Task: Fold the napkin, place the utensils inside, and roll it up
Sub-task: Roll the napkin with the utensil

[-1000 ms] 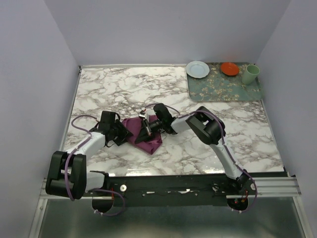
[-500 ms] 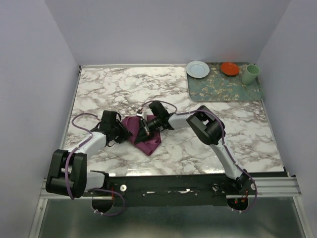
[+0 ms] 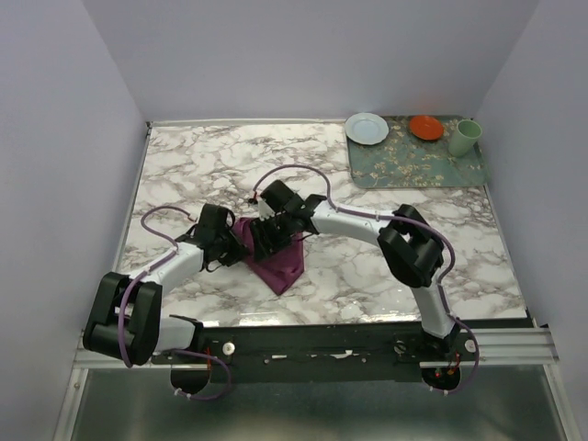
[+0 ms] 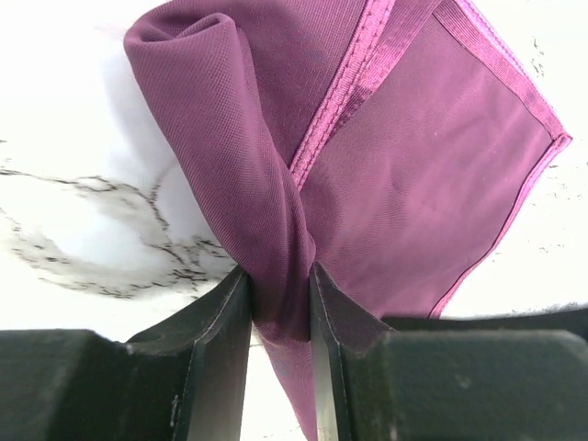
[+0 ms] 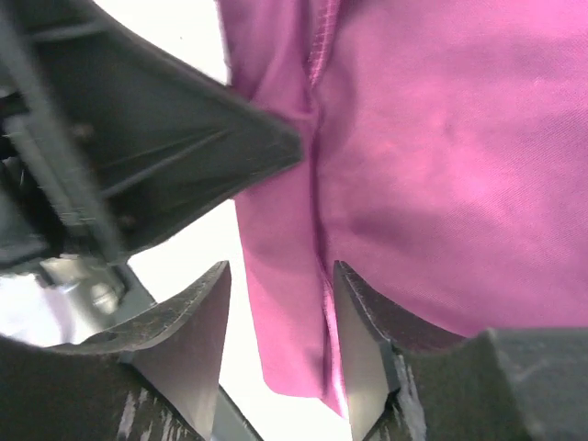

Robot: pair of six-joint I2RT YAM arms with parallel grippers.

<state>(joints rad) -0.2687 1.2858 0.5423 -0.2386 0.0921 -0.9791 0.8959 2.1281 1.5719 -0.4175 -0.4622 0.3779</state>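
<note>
At the far right corner of the table [image 3: 211, 165] lies a green floral mat [image 3: 413, 167]. It carries a pale blue plate [image 3: 367, 128], an orange dish [image 3: 426, 127] and a green cup [image 3: 465, 138], all standing apart from one another. Whether the cup holds anything cannot be told from above.

The napkin [image 3: 278, 266] lies crumpled in the near half of the table, a little left of the middle, with both arms meeting over its far end.

The top view hides the fingers under the black wrists, and only the wrist cameras show them. The left gripper [image 4: 280, 317] is clamped on a rolled fold of the napkin, the cloth bunched tight between its two fingers, while a flat hemmed layer spreads to the right. The right gripper [image 5: 276, 340] stands with its jaws parted around a hanging strip of the same cloth. Bare table shows between that strip and one finger, so nothing is pinched. The left claw's dark finger also shows in this view, pressed against the fold.
</note>
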